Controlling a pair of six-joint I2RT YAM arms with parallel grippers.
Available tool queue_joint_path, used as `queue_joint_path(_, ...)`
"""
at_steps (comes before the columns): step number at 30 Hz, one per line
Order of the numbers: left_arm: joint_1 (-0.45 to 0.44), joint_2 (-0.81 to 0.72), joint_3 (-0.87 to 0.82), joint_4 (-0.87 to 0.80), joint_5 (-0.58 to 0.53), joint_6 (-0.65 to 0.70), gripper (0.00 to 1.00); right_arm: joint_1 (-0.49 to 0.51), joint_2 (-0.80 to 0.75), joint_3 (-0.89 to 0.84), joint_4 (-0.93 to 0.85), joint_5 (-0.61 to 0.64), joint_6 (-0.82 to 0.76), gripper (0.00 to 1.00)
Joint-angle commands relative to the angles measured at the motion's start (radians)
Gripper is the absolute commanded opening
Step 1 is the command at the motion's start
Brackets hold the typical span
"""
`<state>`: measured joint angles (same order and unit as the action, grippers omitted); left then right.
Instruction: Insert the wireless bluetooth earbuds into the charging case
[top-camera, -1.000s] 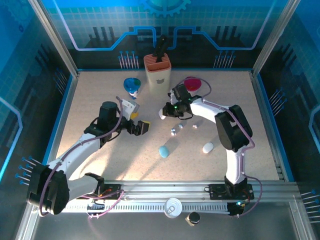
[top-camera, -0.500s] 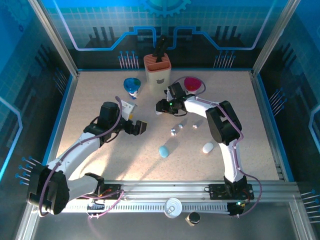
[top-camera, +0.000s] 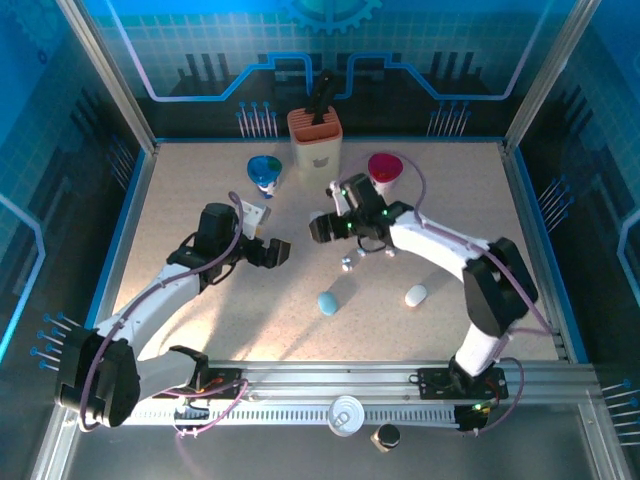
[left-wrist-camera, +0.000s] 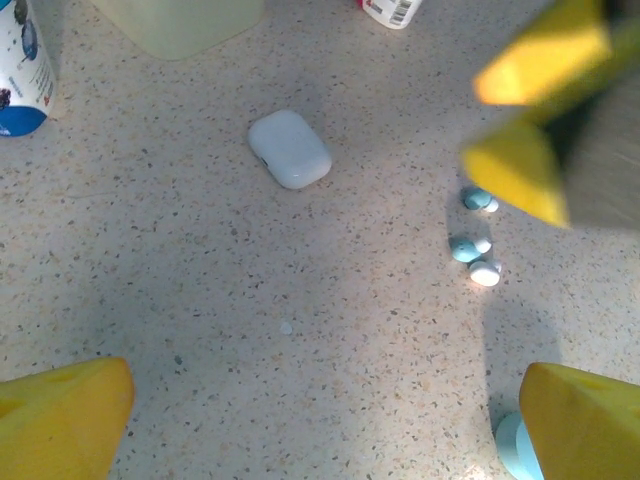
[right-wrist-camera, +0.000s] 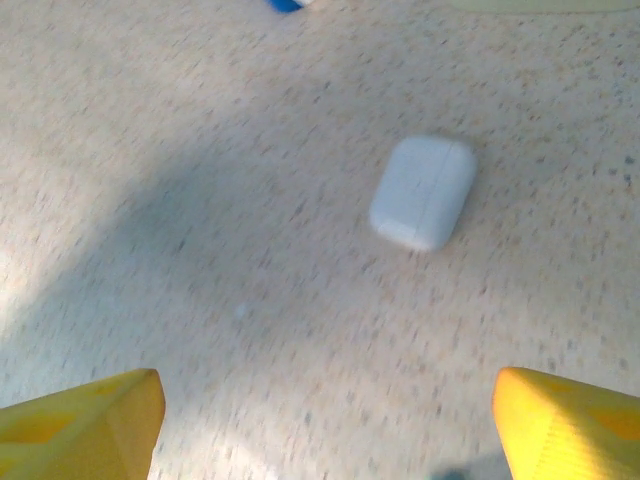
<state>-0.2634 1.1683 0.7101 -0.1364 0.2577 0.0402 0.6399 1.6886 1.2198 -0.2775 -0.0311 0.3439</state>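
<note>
Your right gripper (right-wrist-camera: 330, 418) has its two yellow fingers spread wide with nothing between them. It hovers over one closed white charging case (right-wrist-camera: 424, 192), which lies flat on the table (right-wrist-camera: 180, 150) just ahead. Your left gripper (left-wrist-camera: 320, 425) is spread just as wide and is also empty. From its wrist view the same case lies ahead on the table. Off to the right, three tiny pale earbuds (left-wrist-camera: 485, 272) lie loose in a short line, close to one another and apart from the case.

In the top view, count two pebble-shaped cases nearer the arm bases: one blue pebble case (top-camera: 327, 301) and one white pebble case (top-camera: 416, 295), well apart. Along the far side stand one knife block (top-camera: 315, 140), one blue container (top-camera: 265, 170) and one pink bowl (top-camera: 385, 167).

A second ago your right gripper was clenched; now it has let go. That arm's elbow has swung out to the right and back toward its base. The earbuds and both pebble cases lie where they did, and your left gripper has barely shifted.
</note>
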Motion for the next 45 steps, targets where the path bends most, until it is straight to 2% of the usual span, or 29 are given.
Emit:
queue_joint_path(1, 0.022, 0.025, 0.026, -0.006, 0.001, -0.051, 0.99, 0.079, -0.109, -0.118, -0.043, 0.114, -0.026, 0.85)
queue_joint_path(6, 0.03, 0.049, 0.025, -0.011, 0.023, -0.062, 0.99, 0.232, -0.211, -0.253, -0.06, 0.178, 0.08, 0.85)
queue_joint_path(9, 0.03, 0.055, 0.024, -0.019, 0.032, -0.071, 0.99, 0.303, -0.199, -0.278, -0.105, 0.197, 0.144, 0.85)
queue_joint_path(12, 0.03, 0.038, 0.012, -0.028, -0.034, -0.128, 0.99, 0.341, -0.153, -0.283, -0.112, 0.202, 0.193, 0.84)
queue_joint_path(18, 0.031, 0.017, -0.002, -0.043, -0.097, -0.08, 0.99, 0.349, -0.055, -0.247, -0.15, 0.192, 0.213, 0.81)
queue_joint_path(25, 0.03, 0.039, 0.01, -0.043, -0.082, -0.086, 0.99, 0.362, 0.005, -0.228, -0.19, 0.174, 0.241, 0.74)
queue_joint_path(31, 0.03, 0.047, 0.015, -0.047, -0.063, -0.091, 0.99, 0.368, 0.031, -0.226, -0.195, 0.169, 0.248, 0.61)
queue_joint_path(36, 0.029, 0.045, 0.014, -0.05, -0.06, -0.091, 0.99, 0.368, 0.036, -0.217, -0.196, 0.177, 0.233, 0.47)
queue_joint_path(45, 0.03, 0.032, 0.005, -0.046, 0.003, -0.041, 0.99, 0.348, -0.014, -0.222, -0.179, 0.144, 0.09, 0.35)
